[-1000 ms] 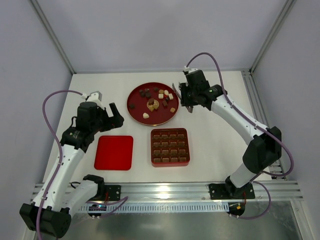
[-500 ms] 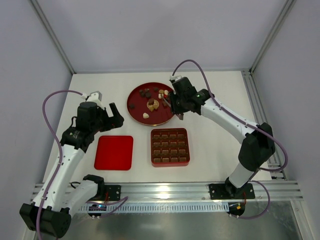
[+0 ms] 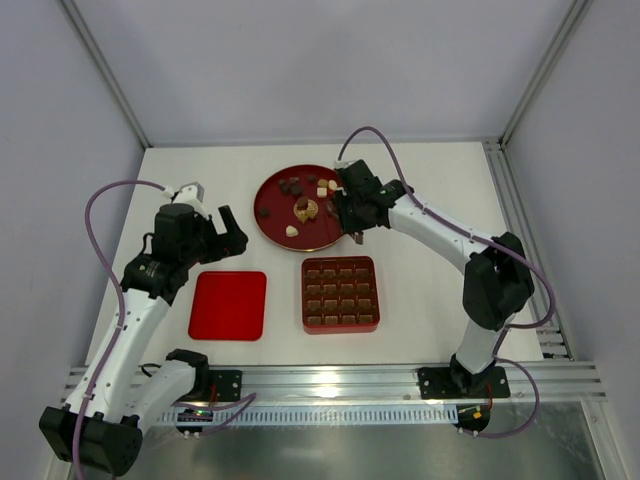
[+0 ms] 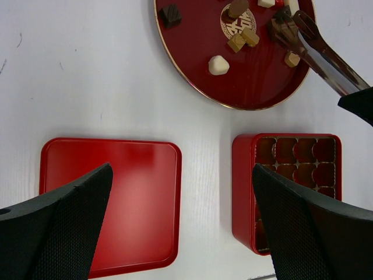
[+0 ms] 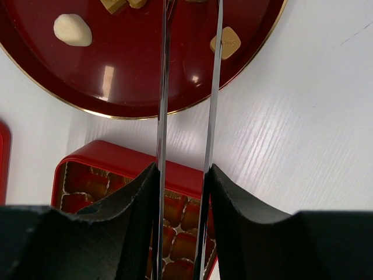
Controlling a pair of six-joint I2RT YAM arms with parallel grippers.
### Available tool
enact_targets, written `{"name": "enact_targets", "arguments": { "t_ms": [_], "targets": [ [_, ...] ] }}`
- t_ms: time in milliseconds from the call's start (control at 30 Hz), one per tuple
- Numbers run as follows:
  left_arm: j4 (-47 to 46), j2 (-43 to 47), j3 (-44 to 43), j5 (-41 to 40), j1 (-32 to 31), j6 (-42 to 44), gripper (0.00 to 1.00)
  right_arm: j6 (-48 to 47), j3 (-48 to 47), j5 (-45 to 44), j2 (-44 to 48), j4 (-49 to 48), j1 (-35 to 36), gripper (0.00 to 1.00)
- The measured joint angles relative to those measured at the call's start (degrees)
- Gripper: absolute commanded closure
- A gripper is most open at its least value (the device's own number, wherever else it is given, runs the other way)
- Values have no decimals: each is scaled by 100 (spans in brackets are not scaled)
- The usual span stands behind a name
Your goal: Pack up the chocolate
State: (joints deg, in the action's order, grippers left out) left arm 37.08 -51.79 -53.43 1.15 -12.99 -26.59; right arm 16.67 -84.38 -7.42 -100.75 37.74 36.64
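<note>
From above, my right gripper [image 3: 350, 210] reaches over the red plate [image 3: 262, 215], where the chocolate [image 3: 291, 231] lies scattered, while my left gripper [image 3: 232, 228] hangs spread wide, holding nothing. Left wrist: the tongs [image 4: 323, 58] come in with their tips among the pieces, and the box [image 4: 242, 192] sits nearer me. Right wrist: my fingers [image 5: 134, 221] clamp the tongs, blades a little apart.

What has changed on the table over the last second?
The right arm swung left, carrying the right gripper and the tongs it clamps from beside the plate to over its right side, tips among the chocolate. No piece visibly picked up or dropped. The left gripper, open, the lid and the box stayed put.
</note>
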Motion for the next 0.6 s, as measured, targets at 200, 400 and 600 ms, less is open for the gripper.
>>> {"name": "enact_targets", "arguments": {
  "t_ms": [200,400,600],
  "targets": [
    [0,-2,0,0,0,0,1,-2,-4,-13,-234,-22,0,58],
    [0,-2,0,0,0,0,0,-2,-4,-17,-302,-48,0,59],
    [0,-11,0,0,0,0,0,-4,-4,-20,-302,-57,0,66]
  ]
}}
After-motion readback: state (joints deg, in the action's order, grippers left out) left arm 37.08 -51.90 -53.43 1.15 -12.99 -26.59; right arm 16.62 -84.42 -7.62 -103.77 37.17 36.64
